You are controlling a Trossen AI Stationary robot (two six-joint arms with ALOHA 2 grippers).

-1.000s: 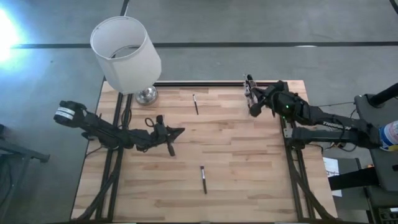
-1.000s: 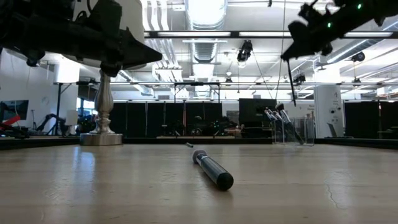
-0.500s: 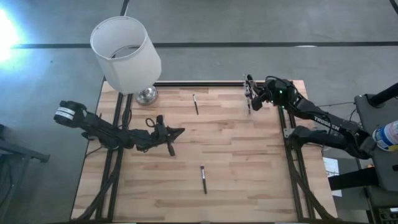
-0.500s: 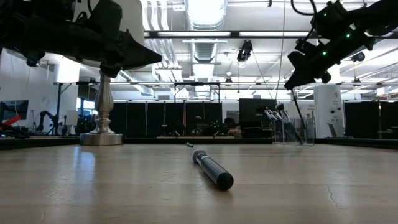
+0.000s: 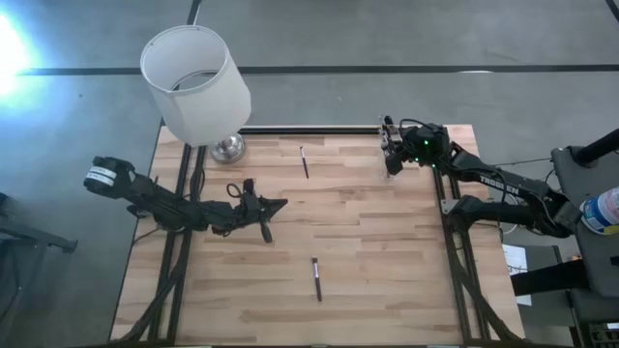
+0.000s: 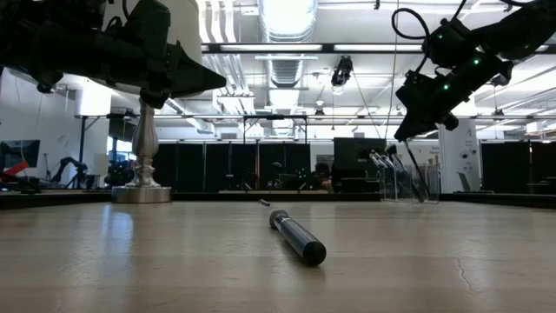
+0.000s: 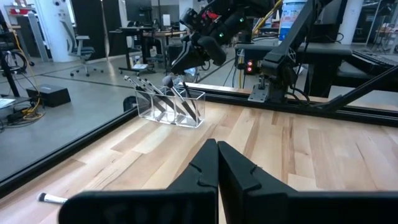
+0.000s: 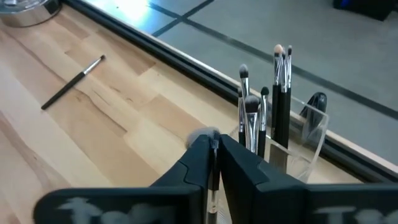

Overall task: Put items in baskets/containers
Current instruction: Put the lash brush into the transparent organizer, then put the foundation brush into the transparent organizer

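Observation:
A clear cup (image 5: 386, 135) stands near the table's far right corner, with several dark brushes upright in it (image 8: 281, 81). My right gripper (image 5: 391, 164) hovers right above it, shut on one thin brush (image 8: 208, 135). In the low view the brush (image 6: 417, 174) hangs below that gripper (image 6: 405, 135), level with the cup (image 6: 404, 184). I cannot tell whether its lower end is inside the cup. Two more brushes lie flat on the table: one far centre (image 5: 304, 161), one near centre (image 5: 316, 278). My left gripper (image 5: 280, 204) waits shut above the table's left middle. My right gripper pinches the brush between its two fingers (image 8: 198, 163), just below the bristle head (image 8: 213, 145). The bristle end sticks out past the fingertips in the wrist view, and the handle hangs down below the fingers in the low view. The brush is lifted clear of the table, nearly upright.
A big white lampshade (image 5: 193, 82) on a metal base (image 5: 228, 147) stands at the far left corner. A black rail (image 5: 309, 129) runs along the table's far edge behind the cup. Bare wood lies between the two arms.
My right gripper has come down, staying shut on the brush. The brush has come down with it, from well above the cup to level with it.

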